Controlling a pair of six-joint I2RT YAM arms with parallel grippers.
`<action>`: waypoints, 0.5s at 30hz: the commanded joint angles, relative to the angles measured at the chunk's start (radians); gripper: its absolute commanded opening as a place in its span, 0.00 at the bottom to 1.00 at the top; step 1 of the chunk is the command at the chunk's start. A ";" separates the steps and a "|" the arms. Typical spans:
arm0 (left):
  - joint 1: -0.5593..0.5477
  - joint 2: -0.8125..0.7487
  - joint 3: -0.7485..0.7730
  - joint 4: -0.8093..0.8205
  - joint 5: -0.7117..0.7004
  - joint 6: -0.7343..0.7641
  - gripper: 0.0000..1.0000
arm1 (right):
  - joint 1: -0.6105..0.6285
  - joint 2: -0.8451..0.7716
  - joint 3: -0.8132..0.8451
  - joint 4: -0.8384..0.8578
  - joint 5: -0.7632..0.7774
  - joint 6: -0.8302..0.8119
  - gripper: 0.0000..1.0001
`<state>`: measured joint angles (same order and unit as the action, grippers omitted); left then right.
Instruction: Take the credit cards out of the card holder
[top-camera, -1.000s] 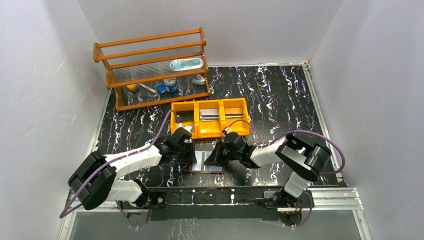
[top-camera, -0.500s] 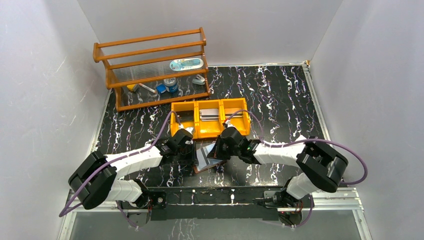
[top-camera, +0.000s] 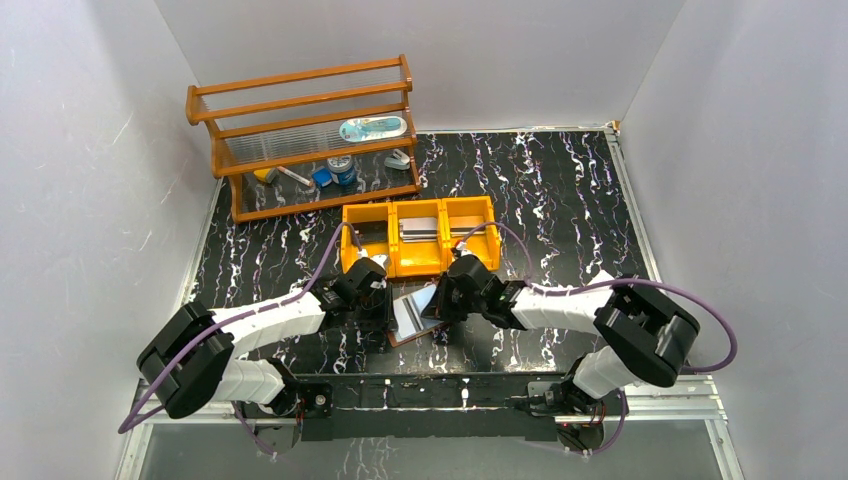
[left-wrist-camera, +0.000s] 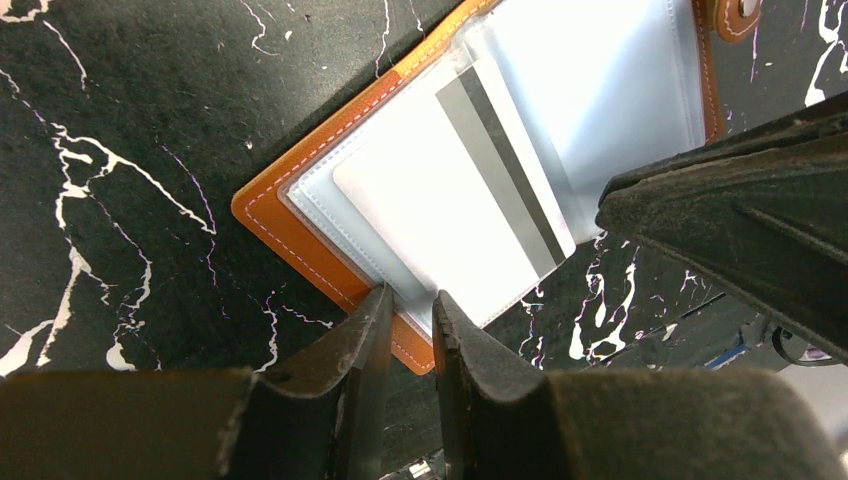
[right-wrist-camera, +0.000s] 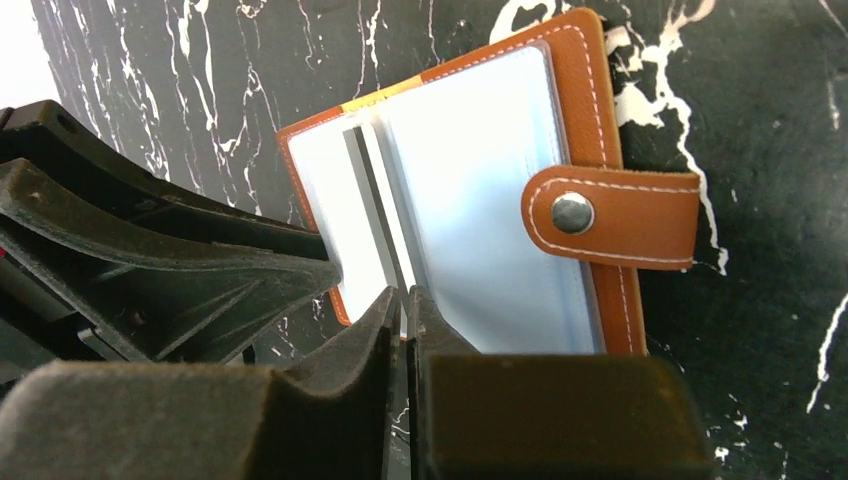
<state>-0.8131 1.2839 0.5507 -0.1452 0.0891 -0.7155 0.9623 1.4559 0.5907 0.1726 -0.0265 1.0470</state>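
Holder (left-wrist-camera: 300, 215) lies open just near of the tray (top-camera: 415, 268), between your claws. Left claw (left-wrist-camera: 405, 310) is pinched narrow on its left edge. Right claw (right-wrist-camera: 402, 305) is nearly shut beside the striped card (left-wrist-camera: 450, 200), partly out. Grip it, then pull straight along the sleeve, low, while left pins firmly.
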 joint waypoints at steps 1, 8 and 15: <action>-0.007 -0.005 -0.016 -0.036 0.013 0.014 0.21 | -0.013 0.023 0.035 0.069 -0.062 -0.047 0.20; -0.007 -0.006 -0.010 -0.039 0.016 0.021 0.21 | -0.026 0.095 0.059 0.093 -0.109 -0.050 0.29; -0.007 0.011 -0.004 -0.039 0.020 0.024 0.21 | -0.030 0.126 0.035 0.153 -0.156 -0.038 0.30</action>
<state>-0.8135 1.2839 0.5507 -0.1448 0.0925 -0.7067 0.9390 1.5658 0.6140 0.2523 -0.1429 1.0134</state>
